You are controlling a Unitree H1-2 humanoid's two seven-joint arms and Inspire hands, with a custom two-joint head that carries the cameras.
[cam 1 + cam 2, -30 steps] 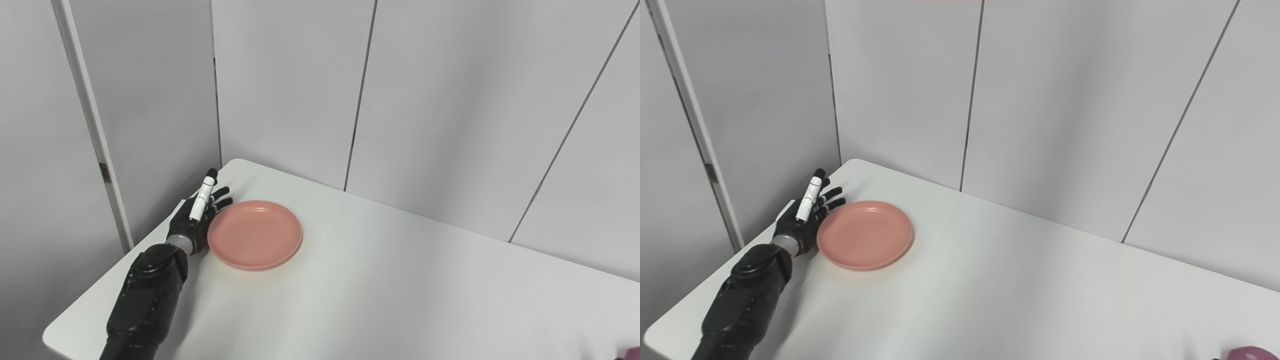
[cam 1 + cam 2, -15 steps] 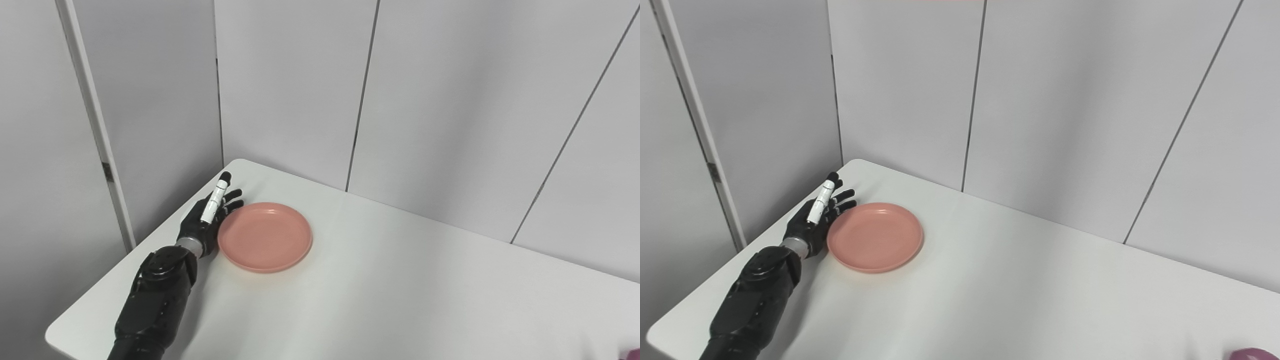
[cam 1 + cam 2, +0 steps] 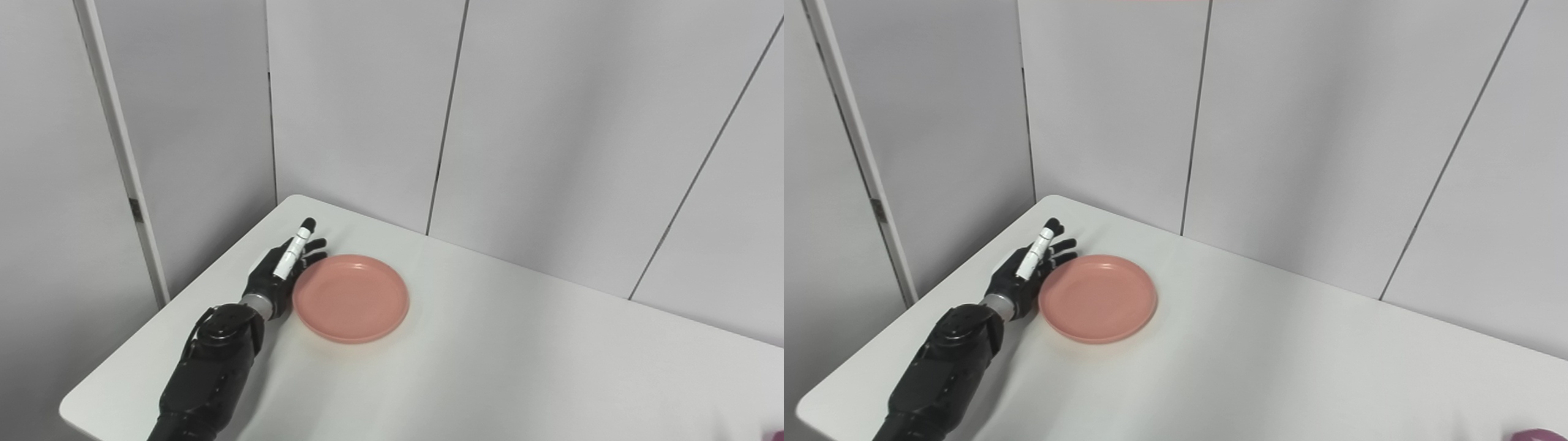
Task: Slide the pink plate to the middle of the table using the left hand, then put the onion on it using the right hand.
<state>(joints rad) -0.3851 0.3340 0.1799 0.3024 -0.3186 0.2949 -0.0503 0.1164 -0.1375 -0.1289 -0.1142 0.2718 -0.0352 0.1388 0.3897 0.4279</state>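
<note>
one pink plate [image 3: 351, 298] — left rim touching left hand [image 3: 283, 272].

White table [image 3: 502, 373] with a pink plate [image 3: 351, 298] near its far left corner, empty

The round pink plate [image 3: 351, 298] is seen lying flat and empty, its left rim touching the left hand [image 3: 283, 274]; the purple onion [image 3: 1534, 435] is well apart from it.
</note>
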